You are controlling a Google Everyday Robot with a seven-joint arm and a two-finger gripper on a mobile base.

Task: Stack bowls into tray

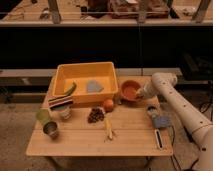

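Orange (108, 104), grapes (96, 115) and steel cup (50, 129) sit on table (131, 141).

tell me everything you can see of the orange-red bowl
The bowl is small, round, shallow, plain orange-red and plastic-looking. It sits upright on the wooden table, just right of the yellow tray and outside it. The gripper is at its right rim; actual contact can't be made out. An orange fruit lies near its front-left.
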